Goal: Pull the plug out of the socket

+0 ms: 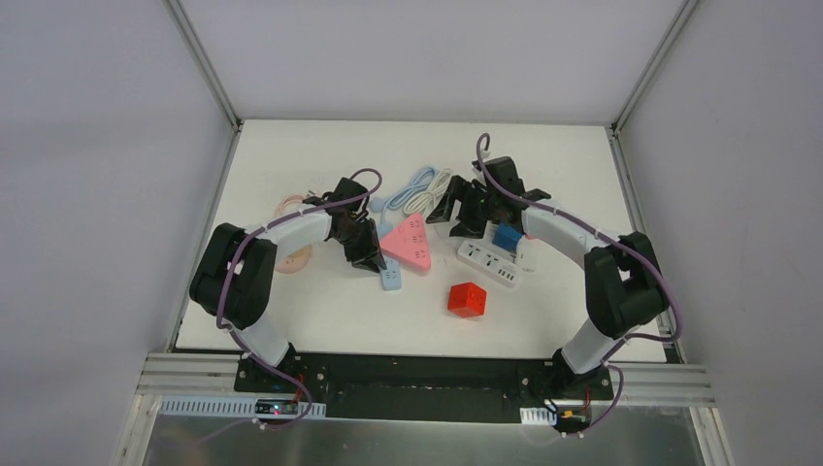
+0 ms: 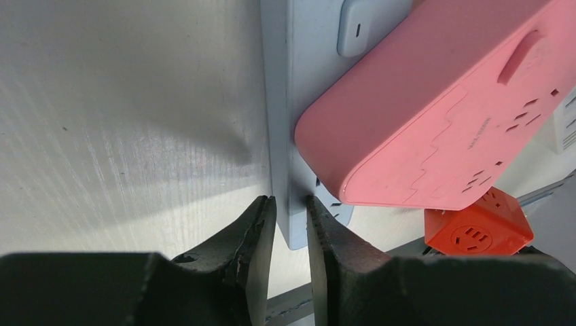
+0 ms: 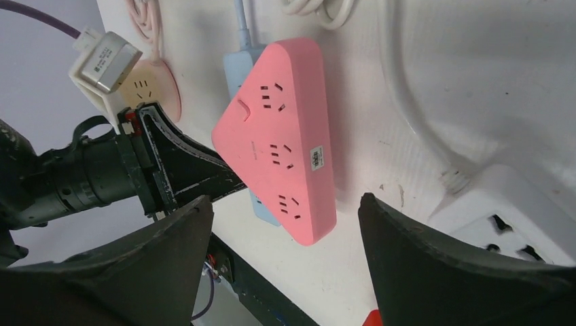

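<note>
**A:** Why clamp the left fingers (image 2: pixel 261 224) on the near end of the blue strip (image 2: pixel 289 102)?

**B:** Most likely to anchor it. Shut tight across that end, pinning the socket to the counter (image 1: pixel 340 311) so as not to drag it along with the pull.

**A:** And the whereabouts of the pink triangular plug (image 3: pixel 285 136)?

**B:** Mid-counter, seated flat on top of the blue strip and overhanging it to one side. Apparently not yet pulled free.

**A:** Right fingers (image 3: pixel 176 238)?

**B:** Spread wide, gripping nothing. Aimed at the pink triangular plug, framing it from a little way off and not touching it. Probably lined up to close across its sides and lift.

**A:** Pose of each arm?

**B:** Left: stretched forward and inward, wrist dropped low, fingers pointing steeply down at the counter. Right: curved in from the other side, elbow high, wrist angled down and back toward the plug, close by the white strip (image 1: pixel 488 264).

**A:** Weak spot?

**B:** So short a purchase on the strip's end; could slip.
</note>
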`<state>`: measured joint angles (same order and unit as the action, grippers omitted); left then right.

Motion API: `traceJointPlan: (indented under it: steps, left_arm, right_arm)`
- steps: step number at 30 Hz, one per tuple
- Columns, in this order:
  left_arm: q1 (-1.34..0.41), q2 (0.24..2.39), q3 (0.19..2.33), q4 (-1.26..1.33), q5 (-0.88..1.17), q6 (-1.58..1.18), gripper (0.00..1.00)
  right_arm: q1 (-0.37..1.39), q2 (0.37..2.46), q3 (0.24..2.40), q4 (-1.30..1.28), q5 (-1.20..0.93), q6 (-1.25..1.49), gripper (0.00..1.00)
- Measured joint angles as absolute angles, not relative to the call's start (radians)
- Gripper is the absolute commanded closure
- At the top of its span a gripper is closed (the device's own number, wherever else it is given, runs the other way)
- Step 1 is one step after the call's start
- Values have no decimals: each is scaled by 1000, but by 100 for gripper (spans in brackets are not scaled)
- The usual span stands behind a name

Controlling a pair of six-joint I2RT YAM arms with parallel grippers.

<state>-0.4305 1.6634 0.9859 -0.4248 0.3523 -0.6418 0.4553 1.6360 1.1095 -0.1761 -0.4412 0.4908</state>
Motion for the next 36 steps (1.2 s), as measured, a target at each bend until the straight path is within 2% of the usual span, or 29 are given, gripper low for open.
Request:
traceJointPlan:
  steps: [8, 16, 19, 21, 23, 24, 27, 30, 36]
  left_arm:
    - [-430, 1665, 977, -423, 336, -650, 78]
    - [-430, 1665, 975, -421, 336, -652, 78]
    - [-430, 1665, 975, -420, 336, -651, 76]
    - [-430, 1664, 975, -419, 336, -651, 74]
    - [-430, 1660, 970, -413, 336, -650, 71]
    - [-430, 1657, 966, -406, 336, -649, 68]
    - [-430, 1637, 949, -387, 332, -646, 58]
    - [-430, 1593, 916, -358, 308, -645, 49]
    - [-431, 1490, 829, -315, 232, -641, 40]
  right_arm:
    - [474, 1766, 1099, -92, -477, 501, 20]
    - [496, 1908, 1107, -49, -673, 554, 24]
    - [513, 1943, 1113, -6, -719, 579, 30]
    - [524, 1961, 1113, 32, -739, 600, 41]
    - [535, 1978, 1113, 78, -754, 628, 50]
    - [539, 1984, 1113, 98, -767, 641, 57]
    - [535, 1991, 1110, 175, -806, 686, 65]
    - [546, 1995, 1103, 281, -815, 741, 69]
    - [582, 2021, 1089, 406, -781, 833, 70]
